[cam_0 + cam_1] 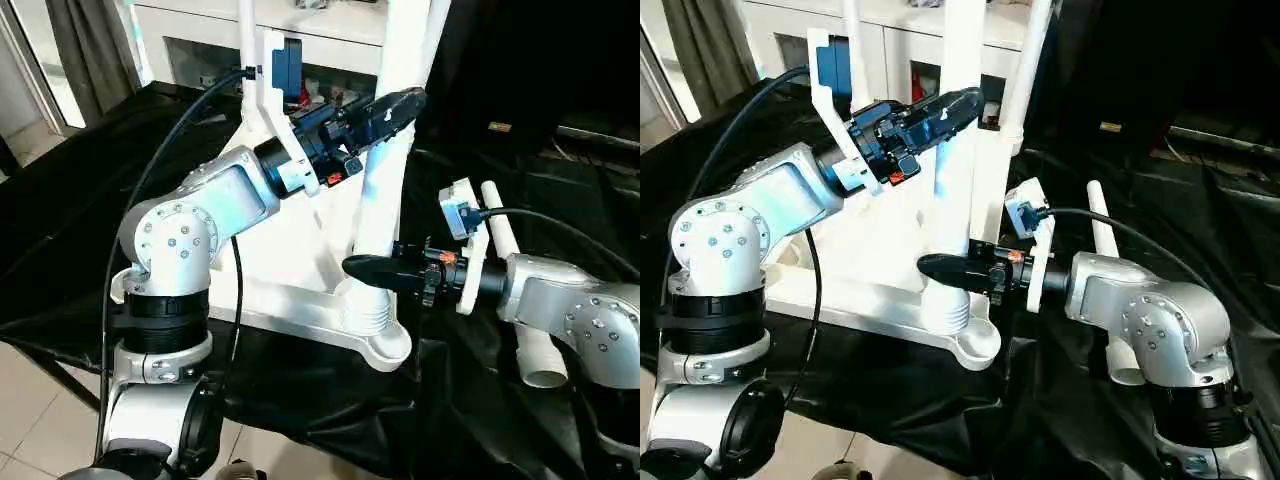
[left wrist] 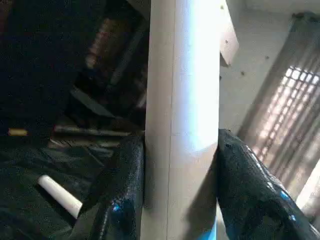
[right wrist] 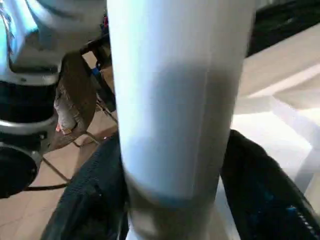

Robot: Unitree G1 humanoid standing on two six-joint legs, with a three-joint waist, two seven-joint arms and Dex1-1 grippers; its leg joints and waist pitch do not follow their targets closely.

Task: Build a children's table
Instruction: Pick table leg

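White plastic table top (image 1: 290, 255) lies upside down on the black-draped tabletop (image 1: 80, 230). Left tool (image 1: 385, 115) pinches the upright leg (image 1: 385, 200) high, right tool (image 1: 375, 270) pinches it low, likely steadying it into the corner socket (image 1: 372, 325). Spare leg (image 1: 520, 300) lies beside.

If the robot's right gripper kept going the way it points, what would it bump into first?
The right gripper already straddles the standing white leg near its base, so it would likely press into that leg straight away.
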